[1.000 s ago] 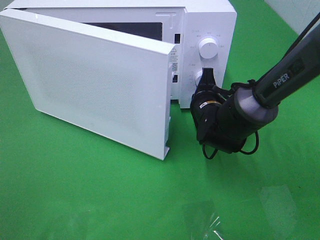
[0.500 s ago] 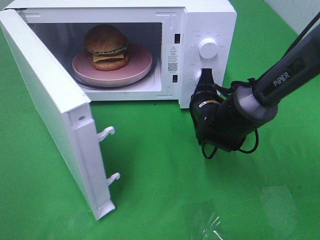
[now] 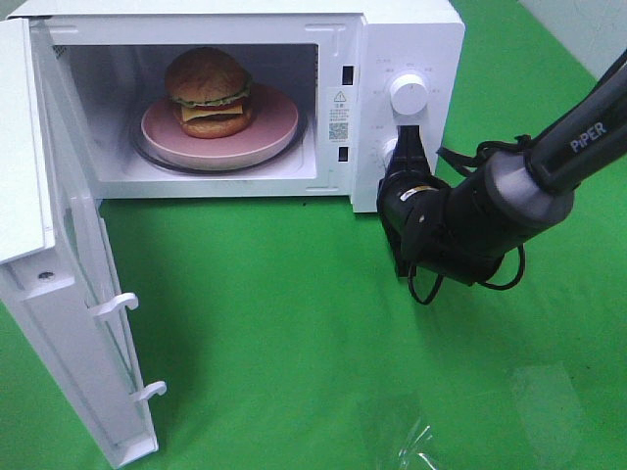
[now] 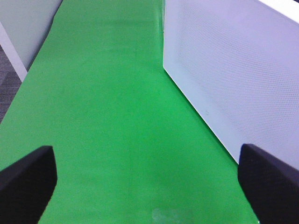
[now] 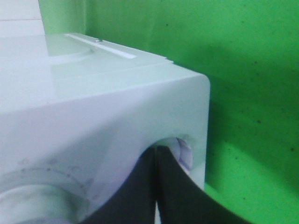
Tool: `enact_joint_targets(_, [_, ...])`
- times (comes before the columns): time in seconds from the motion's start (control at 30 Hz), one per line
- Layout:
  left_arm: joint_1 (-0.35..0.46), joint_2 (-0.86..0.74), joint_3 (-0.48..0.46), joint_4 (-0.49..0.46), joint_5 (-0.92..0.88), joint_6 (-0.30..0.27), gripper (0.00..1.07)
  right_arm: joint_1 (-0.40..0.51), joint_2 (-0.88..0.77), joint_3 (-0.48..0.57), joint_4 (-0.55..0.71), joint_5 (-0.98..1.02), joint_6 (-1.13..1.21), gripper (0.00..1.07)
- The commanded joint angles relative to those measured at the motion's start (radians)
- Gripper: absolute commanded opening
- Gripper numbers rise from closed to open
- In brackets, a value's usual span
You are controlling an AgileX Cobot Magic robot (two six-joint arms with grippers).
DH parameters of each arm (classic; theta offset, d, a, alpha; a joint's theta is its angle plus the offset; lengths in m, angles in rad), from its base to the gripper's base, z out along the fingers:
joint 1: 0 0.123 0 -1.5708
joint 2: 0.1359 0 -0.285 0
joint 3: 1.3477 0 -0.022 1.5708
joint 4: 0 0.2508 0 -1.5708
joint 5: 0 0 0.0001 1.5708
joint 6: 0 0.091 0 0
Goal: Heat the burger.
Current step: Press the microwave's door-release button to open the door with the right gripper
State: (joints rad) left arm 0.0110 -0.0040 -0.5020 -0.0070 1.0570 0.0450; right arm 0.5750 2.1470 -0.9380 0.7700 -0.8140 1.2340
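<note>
The burger (image 3: 208, 93), with a golden-brown bun, lettuce and cheese, sits on a pink plate (image 3: 279, 132) inside the white microwave (image 3: 421, 39). The microwave door (image 3: 59, 323) stands wide open at the left. My right gripper (image 3: 405, 147) is shut, its tips against the lower control on the microwave's panel, below the round upper knob (image 3: 408, 93). In the right wrist view the closed fingers (image 5: 155, 154) touch a small round button (image 5: 185, 151). My left gripper (image 4: 147, 172) is open over bare green cloth, holding nothing, and is out of the high view.
The open door reaches toward the front left edge of the green cloth (image 3: 274, 323). A white panel of the microwave (image 4: 233, 79) stands beside the left gripper. A crumpled clear film (image 3: 411, 436) lies at the front right.
The microwave door has swung from nearly shut to wide open, uncovering the burger and plate. The right arm has shifted a little to the right, tips still at the lower control.
</note>
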Motion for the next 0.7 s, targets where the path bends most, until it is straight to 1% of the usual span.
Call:
enact_joint_targets(0.03, [0.005, -0.022, 0.001, -0.002, -0.015, -0.004, 0.97, -0.011, -0.048, 0.009, -0.032, -0.103, -0.021, 0.00])
enact_joint_targets(0.1, [0.005, -0.022, 0.001, -0.002, -0.015, -0.004, 0.97, -0.001, -0.068, 0.038, -0.036, -0.043, -0.041, 0.00])
enact_joint_targets(0.13, [0.005, -0.022, 0.001, -0.002, -0.015, -0.004, 0.97, -0.001, -0.068, 0.038, -0.036, -0.043, -0.041, 0.00])
enact_joint_targets(0.27, [0.005, -0.022, 0.001, -0.002, -0.015, -0.004, 0.97, -0.001, -0.108, 0.085, -0.073, 0.048, -0.046, 0.00])
enact_joint_targets(0.47, [0.005, -0.022, 0.001, -0.002, -0.015, -0.004, 0.97, -0.001, -0.148, 0.123, -0.116, 0.118, -0.069, 0.00])
enact_joint_targets(0.57, [0.005, -0.022, 0.001, -0.002, -0.015, -0.004, 0.97, -0.001, -0.195, 0.160, -0.134, 0.171, -0.134, 0.00])
enact_joint_targets(0.7, [0.005, -0.022, 0.001, -0.002, -0.015, -0.004, 0.97, -0.001, -0.231, 0.183, -0.152, 0.206, -0.206, 0.00])
